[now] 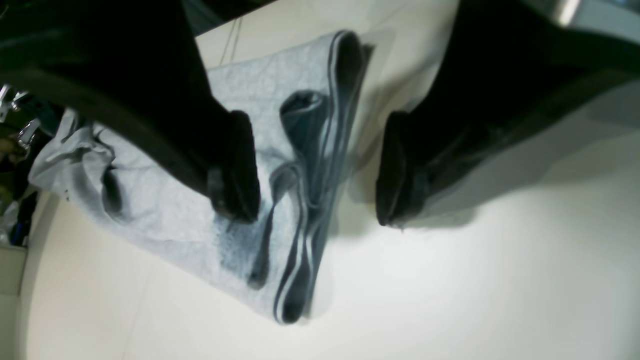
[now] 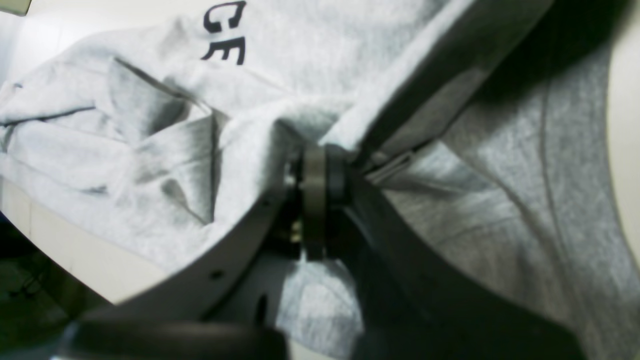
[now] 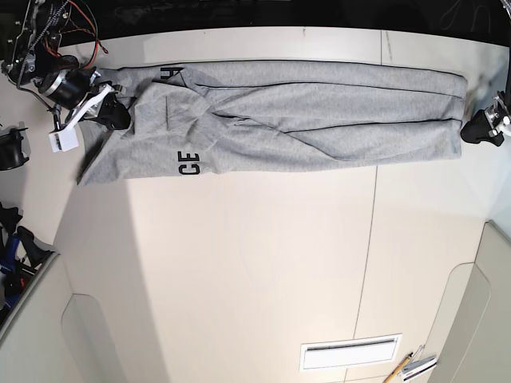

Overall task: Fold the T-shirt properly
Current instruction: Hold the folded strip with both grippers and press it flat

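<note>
T-shirt [image 3: 319,116] lies stretched across the table [image 3: 239,271], right gripper [image 2: 320,165] clamped on its fabric, left gripper [image 1: 320,170] spread apart above its edge.

The base view looks straight down from high above the surface [image 3: 239,263], taking in the whole shirt [image 3: 319,116]. Each wrist camera looks close past its end effector at one shirt end, areas the base view shares.

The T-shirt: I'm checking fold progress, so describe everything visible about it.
The T-shirt is heather-grey knit cloth, folded lengthwise into a long band across the far side of the white table. Black letters "CE" show near one end. That end is rumpled, pinched by the right gripper. The left gripper hangs open over the layered other end.
</note>
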`<state>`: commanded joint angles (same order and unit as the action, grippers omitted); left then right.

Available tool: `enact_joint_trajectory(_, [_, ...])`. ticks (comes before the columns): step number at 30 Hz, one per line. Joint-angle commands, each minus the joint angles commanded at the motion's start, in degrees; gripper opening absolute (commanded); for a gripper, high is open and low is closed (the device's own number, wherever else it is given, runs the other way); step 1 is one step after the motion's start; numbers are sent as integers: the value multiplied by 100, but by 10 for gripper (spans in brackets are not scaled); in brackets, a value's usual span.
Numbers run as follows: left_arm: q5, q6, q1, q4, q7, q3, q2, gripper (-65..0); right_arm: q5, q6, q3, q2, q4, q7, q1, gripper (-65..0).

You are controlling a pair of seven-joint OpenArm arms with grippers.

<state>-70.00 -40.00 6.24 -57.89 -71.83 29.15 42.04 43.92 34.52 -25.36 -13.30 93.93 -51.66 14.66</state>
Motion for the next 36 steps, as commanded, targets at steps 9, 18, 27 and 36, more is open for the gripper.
enact_joint_trajectory(9, [-802, 0, 308, 0, -621, -33, -46, -242, 4, 0, 0, 0, 0, 4, -2, -650])
enact_joint_trajectory(18, [-898, 0, 345, -2, -619, -44, -315, -245, 68, -2, 0, 0, 0, -2, -83, -650])
enact_joint_trajectory(27, [-767, 0, 308, -2, -229, -42, -328, -650, 70, -2, 0, 0, 0, -2, -83, -650])
enact_joint_trajectory(36, [-551, 0, -372, -4, -249, -28, -120, -650, 717, 31, -9, 0, 192, -240, -96, -650])
